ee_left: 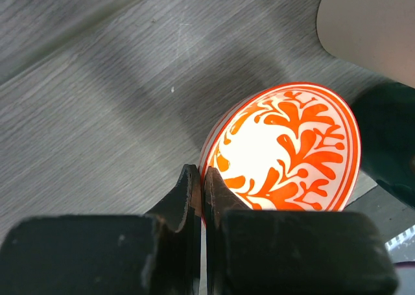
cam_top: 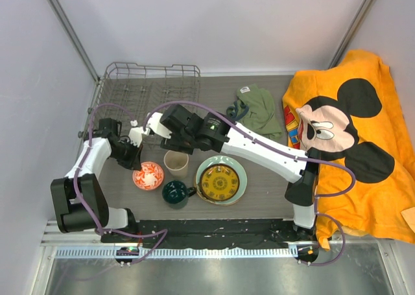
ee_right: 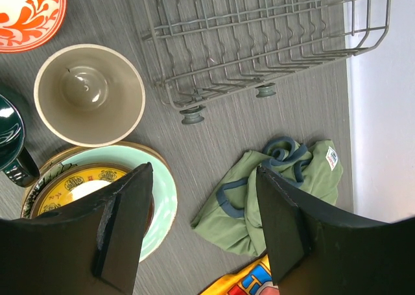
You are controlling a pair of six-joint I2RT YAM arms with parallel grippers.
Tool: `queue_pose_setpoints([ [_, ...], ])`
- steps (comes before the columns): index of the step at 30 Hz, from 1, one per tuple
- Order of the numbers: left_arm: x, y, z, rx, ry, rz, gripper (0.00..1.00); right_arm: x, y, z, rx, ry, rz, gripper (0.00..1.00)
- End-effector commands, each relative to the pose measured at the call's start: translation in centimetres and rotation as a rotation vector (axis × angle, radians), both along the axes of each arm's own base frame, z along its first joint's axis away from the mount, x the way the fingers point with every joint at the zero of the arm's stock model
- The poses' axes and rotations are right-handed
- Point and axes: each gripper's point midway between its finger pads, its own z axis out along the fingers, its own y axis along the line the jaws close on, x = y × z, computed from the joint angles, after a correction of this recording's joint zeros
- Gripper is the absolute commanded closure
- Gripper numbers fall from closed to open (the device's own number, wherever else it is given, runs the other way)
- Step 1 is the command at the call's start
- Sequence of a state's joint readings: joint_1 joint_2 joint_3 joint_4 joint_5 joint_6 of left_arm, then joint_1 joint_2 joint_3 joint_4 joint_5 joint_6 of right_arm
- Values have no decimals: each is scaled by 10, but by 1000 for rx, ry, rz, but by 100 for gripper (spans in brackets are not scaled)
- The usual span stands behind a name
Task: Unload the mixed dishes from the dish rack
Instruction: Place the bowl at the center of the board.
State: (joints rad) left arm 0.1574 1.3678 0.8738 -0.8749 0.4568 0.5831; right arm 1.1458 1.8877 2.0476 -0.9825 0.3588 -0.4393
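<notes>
**A:** What lies nearest the worktop's near edge?

**B:** The glossy dark green mug (cam_top: pixel 175 192), left of centre. Just to its right, the small yellow patterned plate (cam_top: pixel 217 182) rests on the pale green plate (cam_top: pixel 241 178). Only the right wrist view shows the rim of the cream floral plate (ee_right: pixel 154 153) under them.

**A:** And the left arm?

**B:** It folds downward. Its wrist view shows the left gripper (ee_left: pixel 201 178) pinching the rim of the small red-and-white patterned bowl (ee_left: pixel 292 152), which sits left of the mug. The overhead view hides that grip.

**A:** The right arm?

**B:** It stretches diagonally from the near right towards the left. The right gripper (ee_right: pixel 204 227) hangs with its fingers spread wide around nothing, just beyond the upright, matte beige cup (ee_right: pixel 89 94).

**A:** Farther back?

**B:** The grey wire dish rack (cam_top: pixel 146 87) fills the far left corner. A crumpled olive-green cloth (cam_top: pixel 256 110) lies beside it at the far edge.
</notes>
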Motion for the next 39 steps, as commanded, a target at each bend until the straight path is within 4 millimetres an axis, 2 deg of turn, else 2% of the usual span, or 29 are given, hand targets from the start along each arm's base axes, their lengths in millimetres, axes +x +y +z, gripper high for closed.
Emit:
queue_pose_setpoints([
  [1, 8, -5, 1, -40, -36, 11, 100, 1, -7, 21, 57, -13, -16, 31],
  [11, -2, -2, -7, -11, -26, 15, 98, 3, -7, 18, 56, -6, -22, 31],
  [18, -8, 0, -7, 4, -25, 15, 78, 4, -8, 18, 59, -2, -23, 31],
  [25, -11, 0, -3, 7, -24, 15, 65, 5, -11, 19, 58, -4, -28, 31],
  [29, -11, -2, 9, -2, -46, 18, 51, 10, -17, 24, 75, -8, -49, 31],
  [30, -10, -2, 13, -4, -55, 18, 44, 13, -18, 26, 82, -9, -55, 31],
  [32, -9, -4, 23, -10, -70, 21, 39, 19, -23, 30, 99, -14, -78, 31],
  [34, -4, -5, 38, -19, -113, 24, 31, 24, -27, 34, 117, -22, -97, 31],
  [35, -4, -6, 43, -20, -122, 26, 24, 28, -29, 36, 127, -27, -113, 31],
  [39, 11, -3, 76, -15, -220, 78, 9, 54, -47, 46, 176, -63, -207, 31],
])
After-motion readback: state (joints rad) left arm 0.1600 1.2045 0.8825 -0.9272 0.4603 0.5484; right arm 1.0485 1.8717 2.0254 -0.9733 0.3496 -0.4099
